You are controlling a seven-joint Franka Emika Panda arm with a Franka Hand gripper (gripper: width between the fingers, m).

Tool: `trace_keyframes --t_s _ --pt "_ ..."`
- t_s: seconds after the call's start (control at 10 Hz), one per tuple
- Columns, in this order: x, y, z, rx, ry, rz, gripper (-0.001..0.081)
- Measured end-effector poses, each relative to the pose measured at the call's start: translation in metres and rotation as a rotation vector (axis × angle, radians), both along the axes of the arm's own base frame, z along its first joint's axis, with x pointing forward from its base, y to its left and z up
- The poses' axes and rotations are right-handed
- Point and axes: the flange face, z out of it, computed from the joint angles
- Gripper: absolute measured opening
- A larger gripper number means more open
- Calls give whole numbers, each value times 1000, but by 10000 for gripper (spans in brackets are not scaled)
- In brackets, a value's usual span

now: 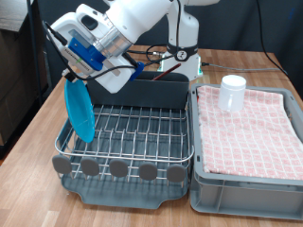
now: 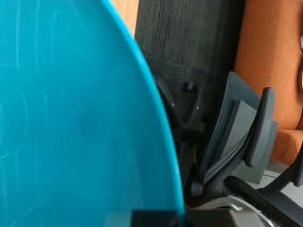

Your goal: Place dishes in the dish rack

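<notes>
My gripper (image 1: 73, 76) is shut on the rim of the round light-blue plate (image 1: 80, 112), which hangs on edge, upright, over the exterior view's left end of the dish rack (image 1: 128, 132), its lower rim down among the silver wires. In the wrist view the plate (image 2: 76, 113) fills most of the picture and leaves the fingertips showing at the bottom edge. The small white cup (image 1: 232, 93) stands upside down on the pink checked cloth (image 1: 251, 132) in the grey crate at the exterior view's right. The rack's tall grey cutlery bin (image 1: 159, 92) is at its far side. The wooden spoon is in the cutlery bin.
Round grey knobs (image 1: 118, 168) line the rack's near edge. The grey crate (image 1: 246, 194) sits right against the rack. A wooden table (image 1: 28, 132) bears both. Office chairs (image 2: 237, 132) and a dark panel show behind in the wrist view.
</notes>
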Motion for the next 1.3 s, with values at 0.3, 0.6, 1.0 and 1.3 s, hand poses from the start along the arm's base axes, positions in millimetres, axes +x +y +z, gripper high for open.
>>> trace_keyframes --t_s 0.3,0.6,1.0,1.3 --pt "-4 6 -8 3 0 1 14" --pt "-5 11 -11 9 -2 1 14" --pt "-1 22 -6 32 -14 -5 239" --pt "6 31 12 230 16 -57 571"
